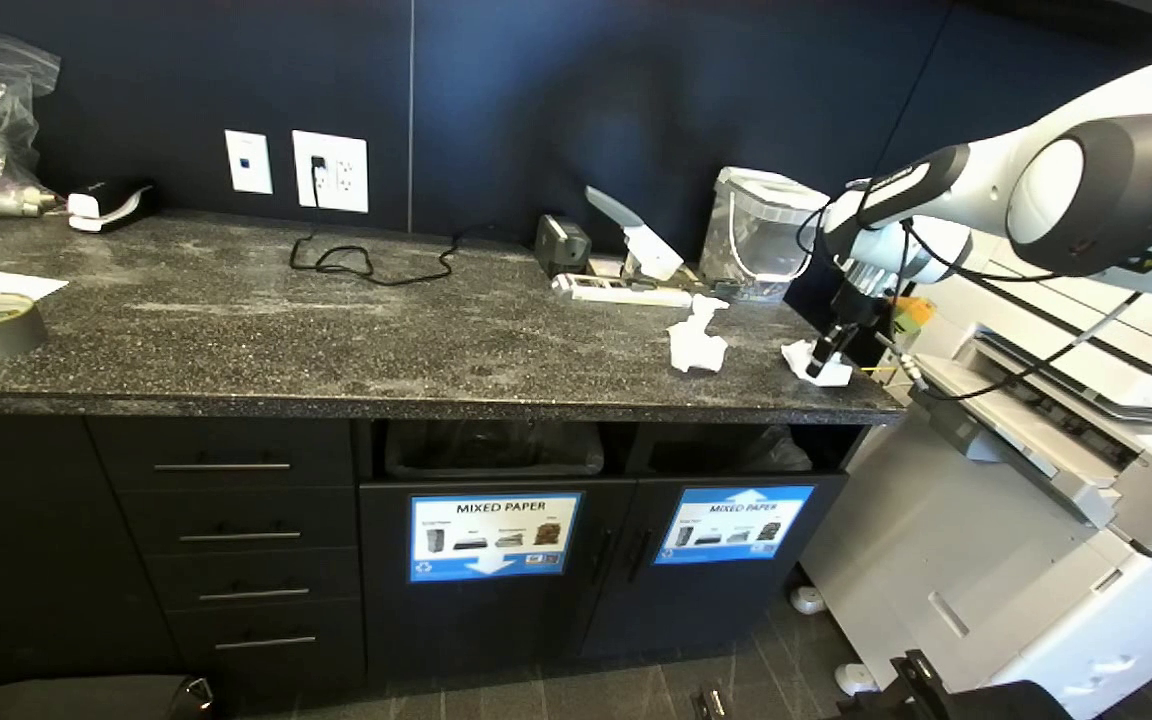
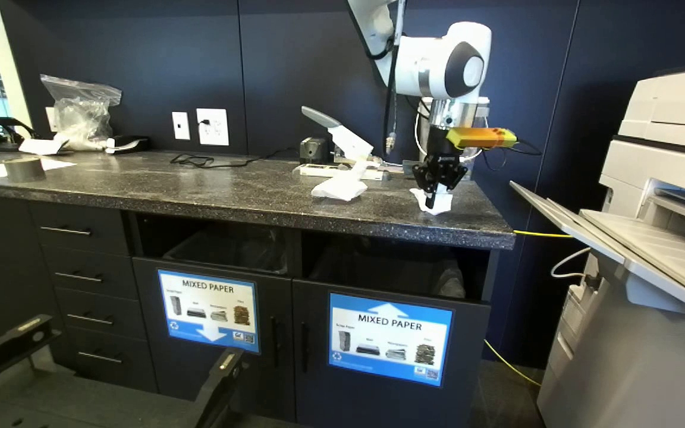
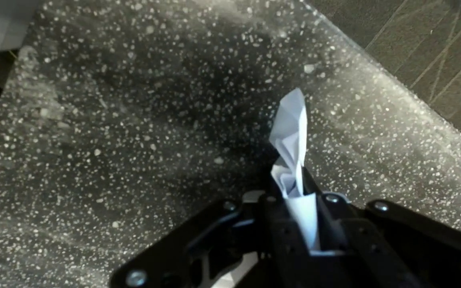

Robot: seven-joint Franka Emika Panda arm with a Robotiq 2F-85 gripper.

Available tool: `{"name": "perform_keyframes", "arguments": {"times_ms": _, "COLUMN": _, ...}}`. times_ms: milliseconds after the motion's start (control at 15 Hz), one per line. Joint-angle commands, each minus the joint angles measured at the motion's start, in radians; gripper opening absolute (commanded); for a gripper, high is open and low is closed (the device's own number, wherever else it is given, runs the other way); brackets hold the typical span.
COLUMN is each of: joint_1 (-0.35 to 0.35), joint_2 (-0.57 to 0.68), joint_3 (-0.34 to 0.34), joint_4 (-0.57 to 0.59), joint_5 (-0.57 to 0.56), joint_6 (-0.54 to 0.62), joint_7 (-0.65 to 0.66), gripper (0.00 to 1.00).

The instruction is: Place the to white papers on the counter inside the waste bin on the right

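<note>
gripper covered part of white paper

the wrist view's bottom edge cut off the gripper. in both exterior views the printer ran past the right edge. shadow hid most of the inside of the waste bin; the finest lettering on its sign was unreadable.

White paper 1: crumpled, clamped, near the counter's front-right corner. White paper 2: crumpled, narrow end up, farther from the right edge. Waste bin: black, below the front edge, rightmost.
</note>
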Motion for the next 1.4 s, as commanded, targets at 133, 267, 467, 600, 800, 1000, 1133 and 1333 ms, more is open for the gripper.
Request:
{"name": "perform_keyframes", "arguments": {"times_ms": 133, "joint_1": 0.135, "joint_2": -0.150, "joint_3": -0.112, "joint_4": -0.236, "joint_5": -0.075, "joint_6": 0.029, "joint_7": 0.235, "gripper": 0.14}}
{"name": "perform_keyframes", "arguments": {"times_ms": 267, "joint_1": 0.180, "joint_2": -0.212, "joint_3": -0.142, "joint_4": -0.336, "joint_5": -0.090, "joint_6": 0.038, "joint_7": 0.309, "gripper": 0.14}}
{"name": "perform_keyframes", "arguments": {"times_ms": 467, "joint_1": 0.166, "joint_2": -0.308, "joint_3": -0.082, "joint_4": -0.465, "joint_5": -0.177, "joint_6": 0.056, "joint_7": 0.461, "gripper": 0.14}}
{"name": "perform_keyframes", "arguments": {"times_ms": 600, "joint_1": 0.174, "joint_2": -0.359, "joint_3": -0.069, "joint_4": -0.556, "joint_5": -0.199, "joint_6": 0.113, "joint_7": 0.565, "gripper": 0.13}}
{"name": "perform_keyframes", "arguments": {"times_ms": 800, "joint_1": 0.169, "joint_2": -0.438, "joint_3": -0.045, "joint_4": -0.700, "joint_5": -0.208, "joint_6": 0.224, "joint_7": 0.690, "gripper": 0.15}}
{"name": "perform_keyframes", "arguments": {"times_ms": 1000, "joint_1": 0.174, "joint_2": -0.495, "joint_3": -0.033, "joint_4": -0.856, "joint_5": -0.198, "joint_6": 0.368, "joint_7": 0.790, "gripper": 0.14}}
{"name": "perform_keyframes", "arguments": {"times_ms": 1133, "joint_1": 0.172, "joint_2": -0.531, "joint_3": -0.022, "joint_4": -0.967, "joint_5": -0.191, "joint_6": 0.449, "joint_7": 0.832, "gripper": 0.14}}
{"name": "perform_keyframes", "arguments": {"times_ms": 1333, "joint_1": 0.166, "joint_2": -0.577, "joint_3": 0.001, "joint_4": -1.138, "joint_5": -0.179, "joint_6": 0.601, "joint_7": 0.862, "gripper": 0.13}}
